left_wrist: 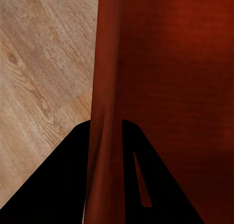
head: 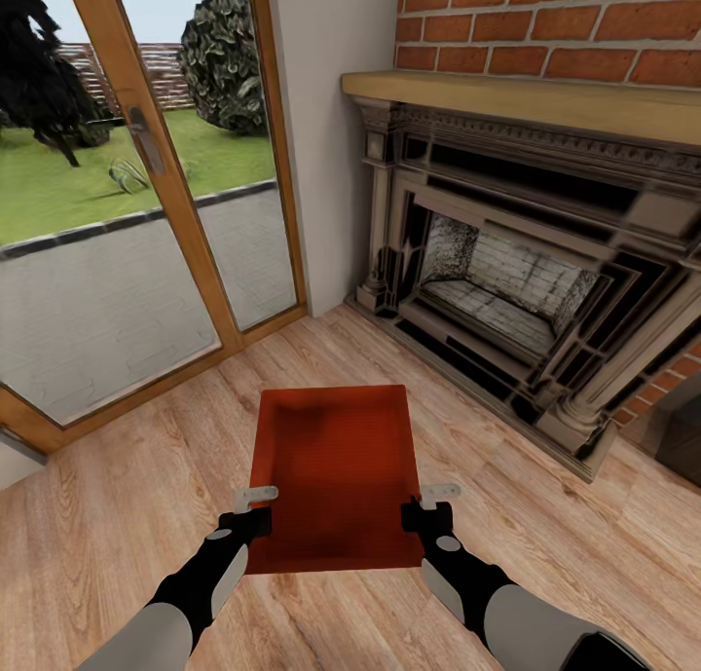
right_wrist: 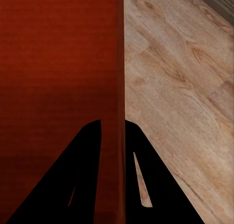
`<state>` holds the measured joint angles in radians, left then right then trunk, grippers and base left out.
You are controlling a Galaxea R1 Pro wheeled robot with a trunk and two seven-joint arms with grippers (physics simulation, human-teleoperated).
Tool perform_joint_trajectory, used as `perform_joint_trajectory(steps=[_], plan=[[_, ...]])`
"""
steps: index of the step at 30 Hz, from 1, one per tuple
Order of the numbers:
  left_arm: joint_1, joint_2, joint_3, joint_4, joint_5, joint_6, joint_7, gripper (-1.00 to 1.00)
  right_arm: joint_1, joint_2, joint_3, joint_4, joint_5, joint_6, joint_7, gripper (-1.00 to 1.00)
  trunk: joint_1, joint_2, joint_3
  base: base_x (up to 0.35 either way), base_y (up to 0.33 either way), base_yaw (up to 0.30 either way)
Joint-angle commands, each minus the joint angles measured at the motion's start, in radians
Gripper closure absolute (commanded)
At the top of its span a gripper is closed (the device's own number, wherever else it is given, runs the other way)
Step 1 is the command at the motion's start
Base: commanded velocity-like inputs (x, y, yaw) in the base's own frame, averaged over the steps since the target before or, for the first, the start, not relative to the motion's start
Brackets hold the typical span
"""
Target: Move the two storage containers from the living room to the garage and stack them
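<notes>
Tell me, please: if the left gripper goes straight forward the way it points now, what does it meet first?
Probably the storage container itself: the left gripper already straddles its side wall. Beyond lies wood floor.

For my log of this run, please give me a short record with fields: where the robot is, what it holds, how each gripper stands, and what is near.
room: living room, light wood plank floor
held thing: one orange-red storage container, open top up
left gripper: shut on the container's left wall, one of its fingers on each side of that wall
right gripper: shut on the container's right wall, in the same way
ahead right: brick fireplace with wooden mantel
ahead left: glass doors, garden behind
</notes>
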<state>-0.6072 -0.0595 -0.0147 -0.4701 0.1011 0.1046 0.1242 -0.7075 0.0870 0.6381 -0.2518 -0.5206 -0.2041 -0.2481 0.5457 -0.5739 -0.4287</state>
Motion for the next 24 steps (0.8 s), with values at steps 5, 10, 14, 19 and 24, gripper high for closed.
perform_joint_trajectory(steps=[5, 10, 14, 19, 24], plan=[[0.000, 0.050, 0.012, -0.004, -0.008, -0.020, 0.041, 1.00, -0.001, 0.002, -0.034, 0.058, -0.023, -0.011, -0.022, 1.00, 0.000, -0.001, 0.003, 0.000, 0.000, 0.000], [0.000, 0.050, 0.012, -0.004, -0.008, -0.020, 0.042, 1.00, -0.001, 0.002, -0.034, 0.059, -0.023, -0.011, -0.022, 1.00, 0.000, -0.001, 0.011, 0.000, 0.000, 0.000], [0.000, 0.050, 0.012, -0.005, -0.008, -0.020, 0.041, 1.00, -0.001, 0.002, -0.034, 0.059, -0.022, -0.011, -0.022, 1.00, 0.000, -0.001, 0.017, 0.000, 0.000, 0.000], [0.000, 0.050, 0.012, -0.005, -0.008, -0.020, 0.042, 1.00, -0.001, 0.003, -0.034, 0.059, -0.022, -0.011, -0.023, 1.00, 0.000, -0.001, 0.025, 0.000, 0.000, 0.000], [0.000, 0.050, 0.012, -0.005, -0.008, -0.020, 0.042, 1.00, -0.001, 0.003, -0.034, 0.059, -0.022, -0.012, -0.023, 1.00, 0.000, -0.001, 0.033, 0.000, 0.000, 0.000]])
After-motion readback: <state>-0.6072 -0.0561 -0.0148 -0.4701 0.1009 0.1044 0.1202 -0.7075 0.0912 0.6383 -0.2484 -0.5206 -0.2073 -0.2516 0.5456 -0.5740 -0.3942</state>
